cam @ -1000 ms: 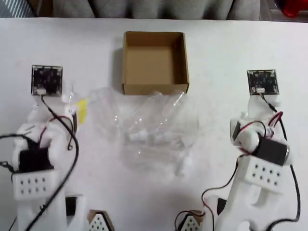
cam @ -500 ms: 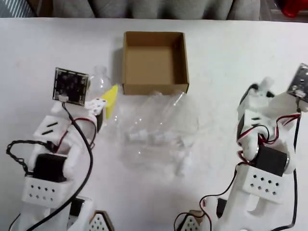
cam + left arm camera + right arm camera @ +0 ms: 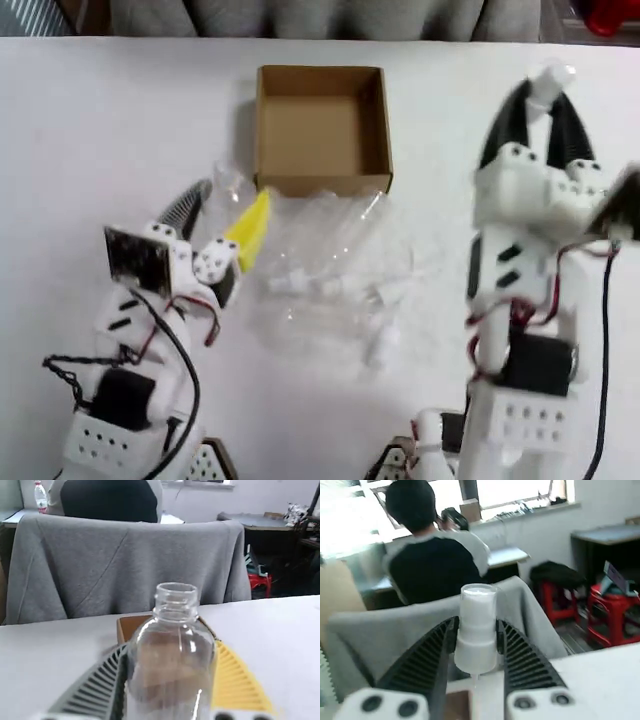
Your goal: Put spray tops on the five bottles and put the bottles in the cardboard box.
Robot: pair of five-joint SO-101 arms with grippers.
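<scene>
Left gripper [image 3: 232, 192]: one ribbed grey finger, one ribbed yellow, closed snug on the body of a clear plastic bottle [image 3: 170, 652]. In the left wrist view the bottle stands upright with its threaded neck uncapped, and its base is cut off by the frame edge. In the high view it sits just beside the front-left corner of the cardboard box [image 3: 320, 184] and is barely readable there (clear plastic on white).

Right gripper [image 3: 477, 625]: black ribbed fingers pinched on a white cylindrical spray top [image 3: 476, 642], nozzle end up. A thin tube below it is hard to make out. In the high view this gripper is off to the box's right, well apart from it.

The box is brown corrugated card, square, with an open top, and sits on the white table [image 3: 100, 100].

A heap of bottles [image 3: 335, 245] lies just in front of the box. They are transparent and their outlines merge, so I can't tell the count. Loose spray tops [image 3: 383, 348] are small white pieces lying among them, and I can't tell how many there are either.
</scene>
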